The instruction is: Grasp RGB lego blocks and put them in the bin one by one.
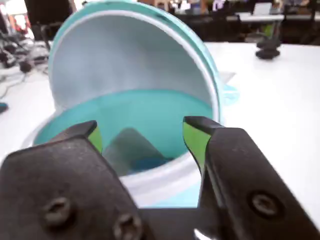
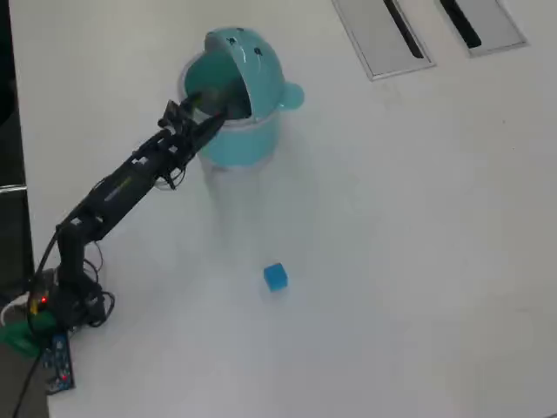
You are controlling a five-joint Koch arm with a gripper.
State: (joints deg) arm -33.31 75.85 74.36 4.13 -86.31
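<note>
My pincer point(image 1: 145, 137) hangs spread over the mouth of the teal bin point(image 1: 150, 107), jaws parted with nothing between the green-lined pads point(image 1: 194, 141): the posture, I judge, of a drop just made or about to end. Past the fingertips the bin's near rim point(image 1: 160, 180) curves below me, and a grey, indistinct shape lies inside; I cannot tell what it is. Behind it the domed flip lid point(image 1: 125, 55) stands tipped back, walling off the far side, so my clear way out is up and back along my arm point(image 2: 130, 178). Overhead, the blue lego block point(image 2: 275, 277) sits alone on the white table point(image 2: 418, 261), well apart from the bin, with open room on every side. Red and yellow-green blocks are nowhere visible. Far off lie two grey slotted panels point(image 2: 383, 35).
</note>
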